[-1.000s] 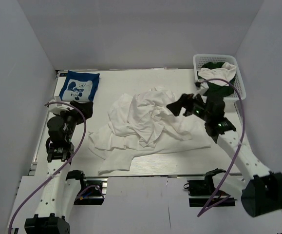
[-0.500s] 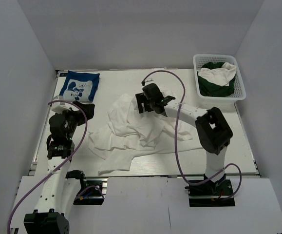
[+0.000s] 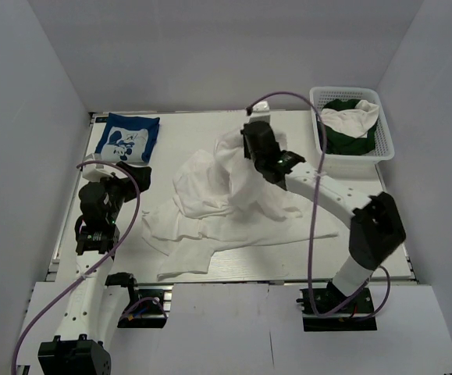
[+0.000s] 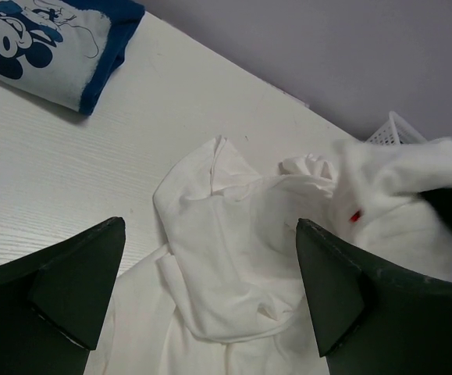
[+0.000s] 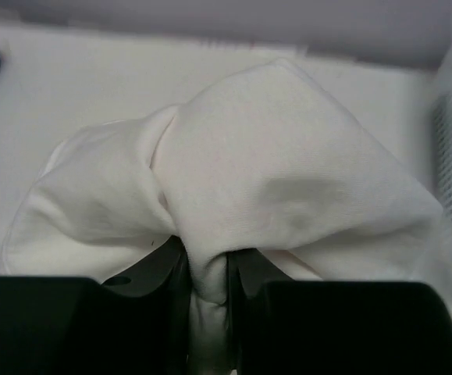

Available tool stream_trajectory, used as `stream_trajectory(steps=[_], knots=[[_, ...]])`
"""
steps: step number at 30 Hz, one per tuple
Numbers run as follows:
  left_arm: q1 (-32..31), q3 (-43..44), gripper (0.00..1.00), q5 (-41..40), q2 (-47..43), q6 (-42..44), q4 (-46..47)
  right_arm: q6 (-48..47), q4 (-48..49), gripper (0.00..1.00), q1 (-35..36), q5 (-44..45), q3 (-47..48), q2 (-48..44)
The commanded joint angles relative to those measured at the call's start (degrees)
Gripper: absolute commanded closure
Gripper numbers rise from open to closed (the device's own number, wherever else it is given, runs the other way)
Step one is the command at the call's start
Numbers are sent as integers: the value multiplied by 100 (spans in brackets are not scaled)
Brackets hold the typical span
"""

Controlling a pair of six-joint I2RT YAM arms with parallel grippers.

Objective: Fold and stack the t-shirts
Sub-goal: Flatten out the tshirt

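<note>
Right gripper [image 5: 208,285] was pinched tight on a bunched fold of the white shirt [image 3: 226,211], lifted at the far side. The rest lay crumpled mid-table [image 3: 202,129]. Left gripper [image 4: 210,266] hung wide, empty. Best bet: lift until cloth hangs free, then left takes a shoulder (a bunch won't spread flat). Basket [image 3: 384,148] sat close on the right; folded navy shirt [image 3: 128,137] far-left, well apart.

White t-shirt [image 3: 226,203] crumpled mid table [image 3: 186,137], far-right bunch lifted. Navy t-shirt [image 3: 128,138] folded flat, cartoon print up, far-left corner.
</note>
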Motion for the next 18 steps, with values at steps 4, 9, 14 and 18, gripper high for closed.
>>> stream_trajectory(steps=[4,9,14,18], knots=[[14,160,0,-172,-81,-26,-81,-1099,1901,100,-451,1344,669,-972],[14,107,0,-294,-195,-79,-28,-1740,2473,100,-1075,1776,1381,-753],[14,46,0,-295,-195,-79,-28,-2154,2649,100,-1953,1697,2864,291],[14,46,0,-400,-195,-79,-28,-2339,2361,100,-2576,1600,4156,1215]])
